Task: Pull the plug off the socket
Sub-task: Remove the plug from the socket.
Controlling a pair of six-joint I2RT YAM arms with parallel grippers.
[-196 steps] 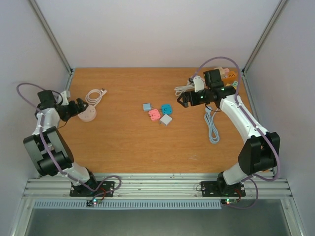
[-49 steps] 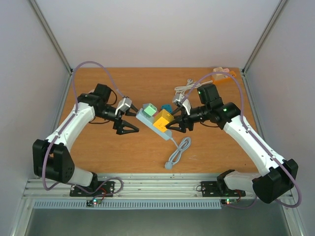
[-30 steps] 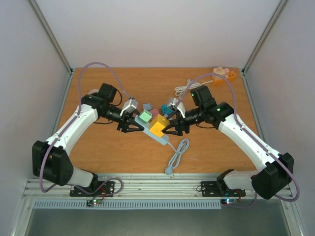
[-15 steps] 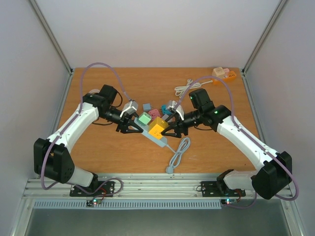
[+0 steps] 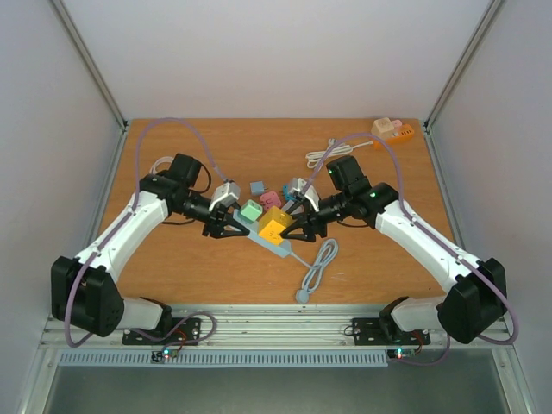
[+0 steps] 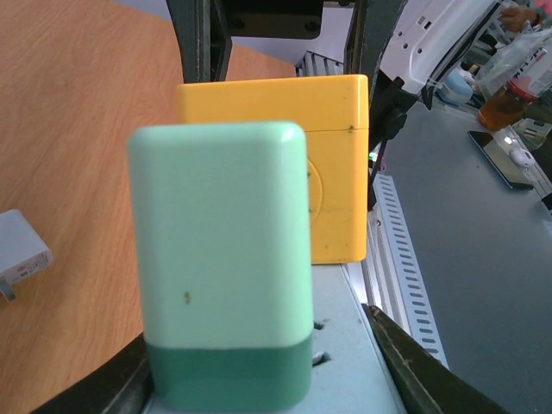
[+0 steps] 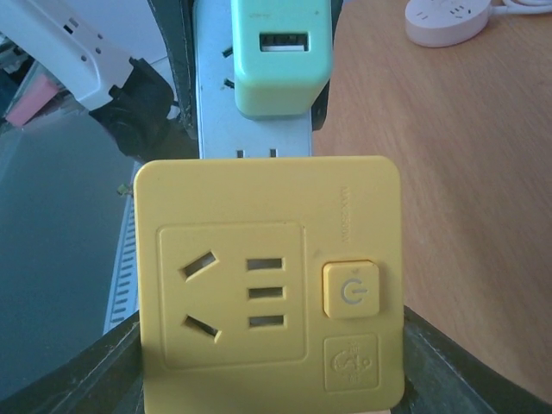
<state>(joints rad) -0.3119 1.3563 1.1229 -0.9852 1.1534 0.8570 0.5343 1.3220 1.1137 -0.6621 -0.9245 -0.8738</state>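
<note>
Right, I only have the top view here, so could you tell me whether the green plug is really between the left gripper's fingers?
Observer: Yes. The left wrist view shows the green plug, plugged into the power strip, standing between the fingers of the left gripper. I can't tell whether they pinch it.
Operator: Thank you. And what is the right one holding?
Observer: The right gripper is closed on the yellow adapter. The adapter's face has a socket and a power button.

Overhead; opposed wrist close-ups (shared plug (image 6: 220,259))
</note>
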